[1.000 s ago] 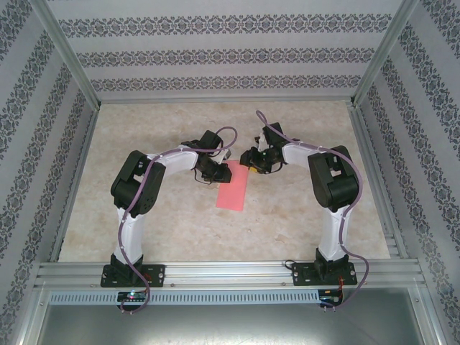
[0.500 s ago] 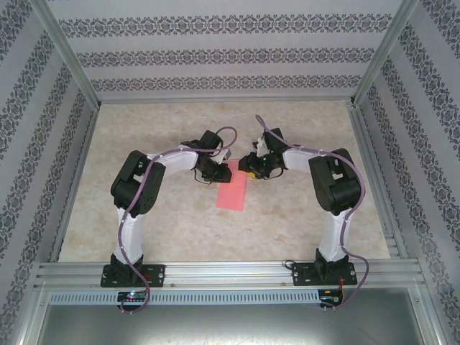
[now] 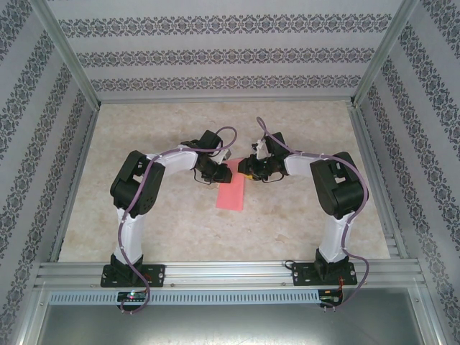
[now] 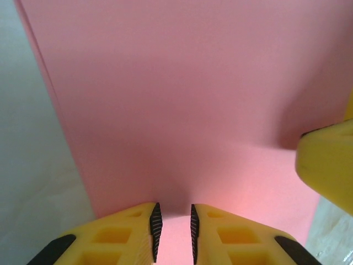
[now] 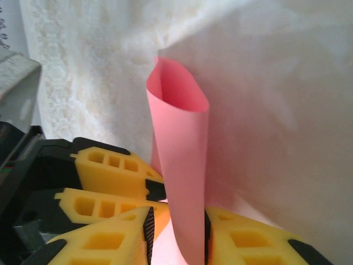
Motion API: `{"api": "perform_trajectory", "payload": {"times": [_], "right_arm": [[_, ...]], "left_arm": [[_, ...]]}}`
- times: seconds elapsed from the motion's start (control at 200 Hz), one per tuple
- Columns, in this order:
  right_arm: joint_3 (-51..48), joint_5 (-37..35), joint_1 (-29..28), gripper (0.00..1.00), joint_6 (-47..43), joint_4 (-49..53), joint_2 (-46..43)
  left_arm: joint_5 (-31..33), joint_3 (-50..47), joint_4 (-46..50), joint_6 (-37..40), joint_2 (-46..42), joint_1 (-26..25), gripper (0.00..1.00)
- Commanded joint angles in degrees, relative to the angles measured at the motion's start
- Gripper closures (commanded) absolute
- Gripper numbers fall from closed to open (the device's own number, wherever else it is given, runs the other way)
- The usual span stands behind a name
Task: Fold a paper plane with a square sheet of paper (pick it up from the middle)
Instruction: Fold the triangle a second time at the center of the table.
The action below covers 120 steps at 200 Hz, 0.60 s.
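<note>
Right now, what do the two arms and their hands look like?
Both arms have white link shells with black joint housings and black base plates. A purple cable runs along each arm. The left hand and right hand have yellow fingers with cut-out pockets and black ribbed pads.

1 overhead cam, 2 close wrist cams

**Even, soft light; wrist views blurring up close**

Diffuse light is filling the overhead view, leaving faint shadows under the arms. In the left wrist view the pink paper (image 4: 187, 99) is blurring softly, a shadow darkening its right side.
</note>
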<state>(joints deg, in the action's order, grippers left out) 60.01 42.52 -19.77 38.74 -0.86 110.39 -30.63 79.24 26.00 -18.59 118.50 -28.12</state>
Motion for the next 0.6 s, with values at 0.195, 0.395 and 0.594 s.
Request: {"api": "perform_trajectory", "payload": {"times": [0.195, 0.395, 0.594], "right_arm": [[-1.2, 2.5, -0.5, 0.82, 1.2, -4.0, -1.3], [-1.5, 2.9, -0.2, 0.91, 2.4, -5.3, -2.1], [-2.7, 5.2, 0.1, 0.96, 8.3, -10.8, -4.2]], "left_arm": [[-0.9, -0.3, 6.2, 0.0, -2.4, 0.3, 0.7], [-1.7, 0.2, 6.0, -1.2, -5.8, 0.7, 0.57], [1.5, -1.7, 6.6, -3.8, -12.0, 2.1, 0.42]]}}
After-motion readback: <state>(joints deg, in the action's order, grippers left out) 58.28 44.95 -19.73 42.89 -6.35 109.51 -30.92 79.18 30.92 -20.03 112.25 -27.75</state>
